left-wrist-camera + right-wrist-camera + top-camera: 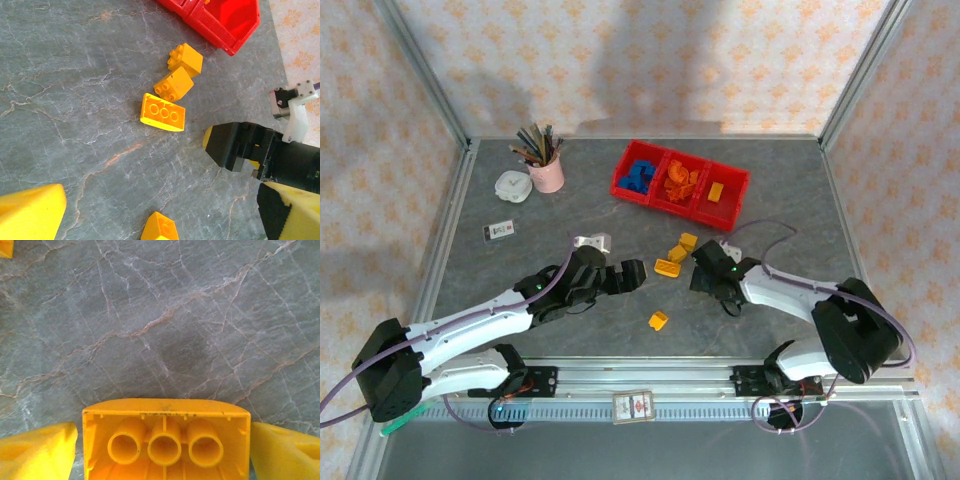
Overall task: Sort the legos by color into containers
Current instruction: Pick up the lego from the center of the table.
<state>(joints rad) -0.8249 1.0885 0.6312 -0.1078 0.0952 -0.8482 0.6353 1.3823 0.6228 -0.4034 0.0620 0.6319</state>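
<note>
The right end effector (pixel 708 265) is closing around a yellow brick (pixel 165 437), and the brick's hollow side shows over the gray surface (pixel 570 200). The left end effector (pixel 632 272) is wide open and holds nothing. Three yellow legos (pixel 162 112) lie close together on the surface between the two, a lone lego (pixel 658 321) lies nearer the arms, and the red bins (pixel 670 205) farther back hold blue legos (pixel 640 177) on the left, orange legos (pixel 680 180) in the middle and a yellow piece (pixel 716 190) on the right.
</note>
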